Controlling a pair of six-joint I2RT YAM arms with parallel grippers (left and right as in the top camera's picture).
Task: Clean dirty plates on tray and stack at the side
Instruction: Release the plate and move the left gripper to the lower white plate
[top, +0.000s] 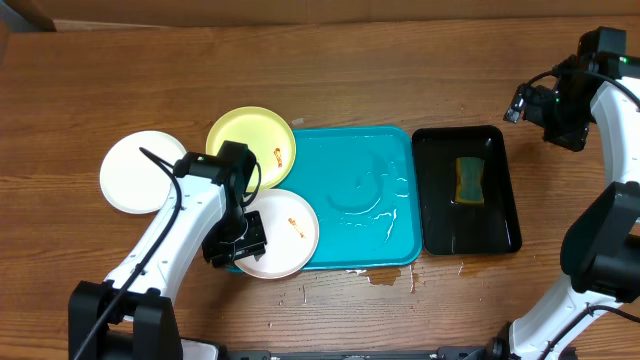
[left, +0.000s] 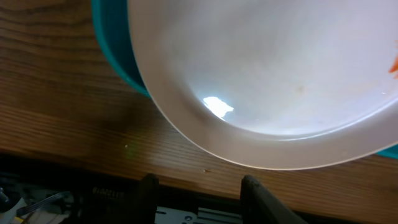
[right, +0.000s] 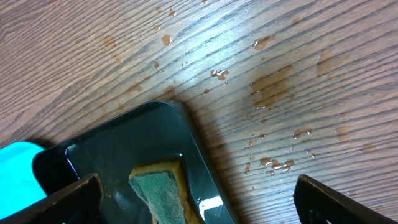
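White smeared plate (top: 285, 235) overhangs tray (top: 350, 150) beside spread left pincer (left: 199, 186); right pincer (right: 198, 183) spread.

tray (top: 360, 200): cyan, rectangular, lying flat at centre, wet streaks inside
yellow plate (top: 251, 146): orange smear, lying over tray's far-left corner
near white plate (top: 285, 235): orange smear, overhanging tray's near-left corner
left white plate (top: 137, 172): flat on the table, left of tray

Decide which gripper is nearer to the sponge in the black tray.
Right. The right gripper hovers just beyond the black tray's far right corner, near the sponge; the left gripper is across the blue tray, at a white plate's edge.
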